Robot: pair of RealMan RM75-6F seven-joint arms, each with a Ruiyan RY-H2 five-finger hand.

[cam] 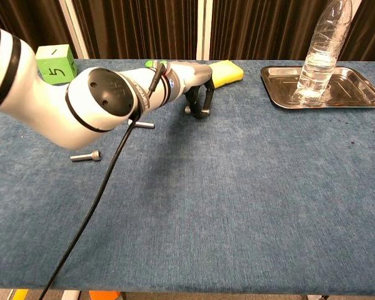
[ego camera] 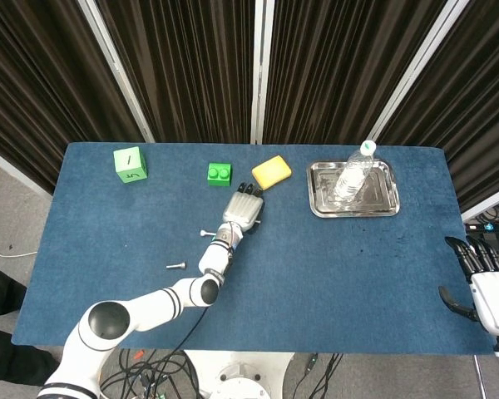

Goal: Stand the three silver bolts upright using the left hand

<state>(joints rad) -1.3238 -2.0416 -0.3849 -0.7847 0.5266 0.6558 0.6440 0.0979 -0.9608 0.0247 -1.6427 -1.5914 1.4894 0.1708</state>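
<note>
My left hand (ego camera: 244, 208) (cam: 199, 94) reaches over the blue table near its middle, fingers curled down to the cloth. Between its fingertips in the chest view shows a small silver bolt (cam: 188, 109), pinched low against the table; the head view hides it under the hand. A second silver bolt (ego camera: 206, 233) (cam: 144, 124) lies on its side beside my left forearm. A third bolt (ego camera: 176, 266) (cam: 86, 157) lies flat nearer the front left. My right hand (ego camera: 482, 270) hangs off the table's right edge, fingers spread and holding nothing.
A yellow sponge (ego camera: 271, 172) and a green brick (ego camera: 219, 174) sit just beyond the left hand. A green numbered cube (ego camera: 130, 164) stands at the back left. A metal tray (ego camera: 382, 198) with a clear water bottle (ego camera: 353, 174) is at the back right.
</note>
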